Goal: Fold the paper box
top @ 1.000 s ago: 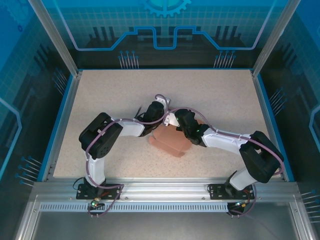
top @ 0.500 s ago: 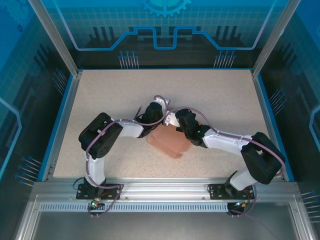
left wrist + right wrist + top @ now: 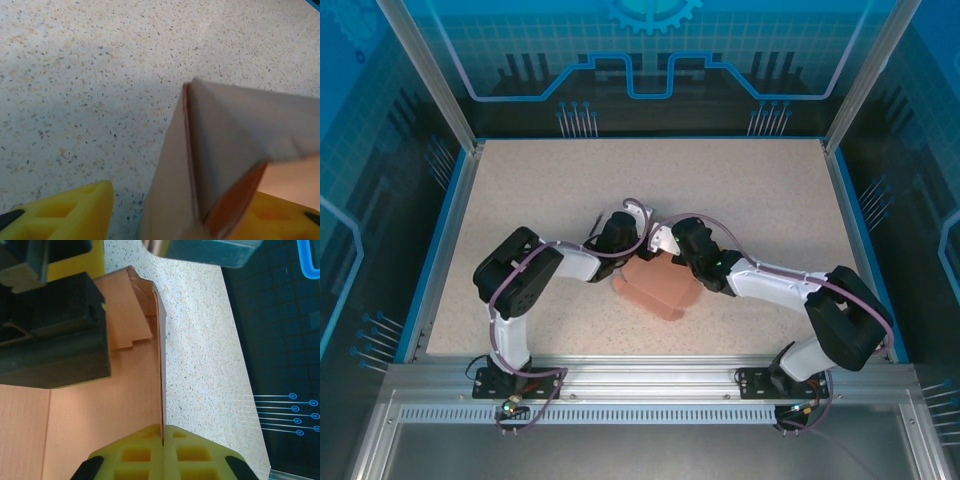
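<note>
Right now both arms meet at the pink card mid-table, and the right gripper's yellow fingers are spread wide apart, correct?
Not quite. The right gripper is shut, its yellow fingers pinching an edge of the paper box, as the right wrist view shows. The rest holds: both arms meet at the card in the middle of the table.

One pink paper box (image 3: 658, 288), two robot arms (image 3: 535, 272) (image 3: 790, 285), one speckled table (image 3: 740, 190)

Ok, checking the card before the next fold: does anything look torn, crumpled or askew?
No tear that I can see. The paper box lies half-folded and askew on the table. The wall pinched upright in the right tool ends in bunched, uneven flaps, and the flap standing in the open left tool has a wavy edge.
</note>
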{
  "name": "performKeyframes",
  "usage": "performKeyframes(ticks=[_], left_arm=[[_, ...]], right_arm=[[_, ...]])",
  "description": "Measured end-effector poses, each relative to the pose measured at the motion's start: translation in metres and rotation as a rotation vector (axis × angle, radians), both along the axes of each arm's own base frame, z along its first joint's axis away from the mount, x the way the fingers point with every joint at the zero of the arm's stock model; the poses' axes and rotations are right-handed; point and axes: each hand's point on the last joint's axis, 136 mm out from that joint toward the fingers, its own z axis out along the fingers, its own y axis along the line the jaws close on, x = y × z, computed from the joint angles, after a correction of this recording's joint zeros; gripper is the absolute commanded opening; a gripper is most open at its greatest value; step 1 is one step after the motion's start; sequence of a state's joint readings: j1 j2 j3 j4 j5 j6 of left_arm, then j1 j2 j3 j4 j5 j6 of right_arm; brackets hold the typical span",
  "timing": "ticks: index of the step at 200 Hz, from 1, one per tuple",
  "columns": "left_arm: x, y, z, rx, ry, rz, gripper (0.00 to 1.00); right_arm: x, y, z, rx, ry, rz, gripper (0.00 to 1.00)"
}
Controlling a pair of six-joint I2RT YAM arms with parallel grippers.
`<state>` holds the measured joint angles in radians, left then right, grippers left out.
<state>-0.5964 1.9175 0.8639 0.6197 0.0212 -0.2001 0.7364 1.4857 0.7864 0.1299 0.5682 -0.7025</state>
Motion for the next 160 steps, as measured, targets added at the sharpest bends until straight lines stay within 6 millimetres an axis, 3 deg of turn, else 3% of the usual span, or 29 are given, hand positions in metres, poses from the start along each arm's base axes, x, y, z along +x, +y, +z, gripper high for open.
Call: performKeyframes(ticks=[31, 74, 160], left_arm=[[-0.004, 0.001, -0.002, -0.005, 0.001, -0.008, 0.53], [-0.009, 0.005, -0.007, -0.006, 0.017, -0.017, 0.38], [-0.001, 0.007, -0.004, -0.006, 0.002, -0.025, 0.15]], right_arm=[[0.001, -0.001, 0.0, 0.0, 0.0, -0.004, 0.04], [0.0, -0.001, 0.0, 0.002, 0.003, -0.001, 0.04], [-0.001, 0.001, 0.005, 0.033, 0.0, 0.004, 0.04]])
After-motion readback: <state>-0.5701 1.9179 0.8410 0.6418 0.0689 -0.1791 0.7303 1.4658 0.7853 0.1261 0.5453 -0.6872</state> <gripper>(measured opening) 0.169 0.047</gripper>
